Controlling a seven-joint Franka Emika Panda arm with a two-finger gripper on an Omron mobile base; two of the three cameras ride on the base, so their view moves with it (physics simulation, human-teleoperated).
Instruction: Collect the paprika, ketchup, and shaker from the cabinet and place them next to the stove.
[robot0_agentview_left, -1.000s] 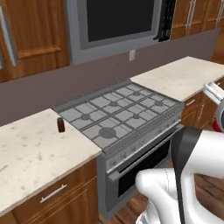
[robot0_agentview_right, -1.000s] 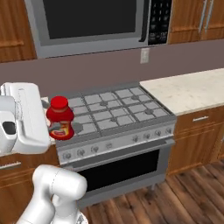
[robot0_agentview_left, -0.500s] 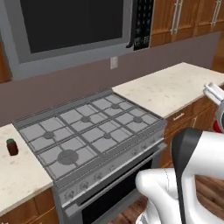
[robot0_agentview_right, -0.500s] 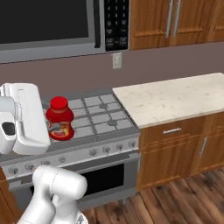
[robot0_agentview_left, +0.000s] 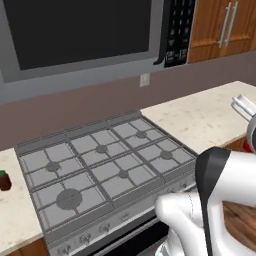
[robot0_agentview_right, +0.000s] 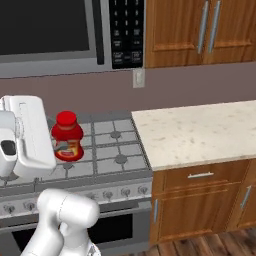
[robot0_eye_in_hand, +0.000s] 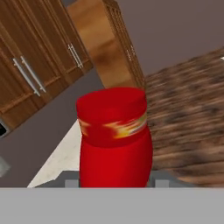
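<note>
Closest to you, in the hand view, the ketchup (robot0_eye_in_hand: 114, 140) rises between the finger tips at the bottom edge, so the gripper (robot0_eye_in_hand: 114, 183) is clamped on the bottle and carrying it. In the right base view you see the same ketchup (robot0_agentview_right: 67, 137) held upright beside the arm's white wrist block, in front of the stove (robot0_agentview_right: 110, 150); how high it sits above the grates, you cannot tell.

Next out, the stove (robot0_agentview_left: 107, 167) lies below the arm, its grey grates and burners bare, with knobs along its front edge. On the pale counter (robot0_agentview_left: 12, 220) left of it stands the paprika (robot0_agentview_left: 5, 180), near the range's side edge.

To the right, a speckled countertop (robot0_agentview_right: 200, 131) runs over wooden drawers. At the back wall you have the microwave (robot0_agentview_left: 90, 35) above the stove, an outlet (robot0_agentview_right: 138, 77) under it, and handled wooden cabinets (robot0_agentview_right: 200, 30) to the right.
</note>
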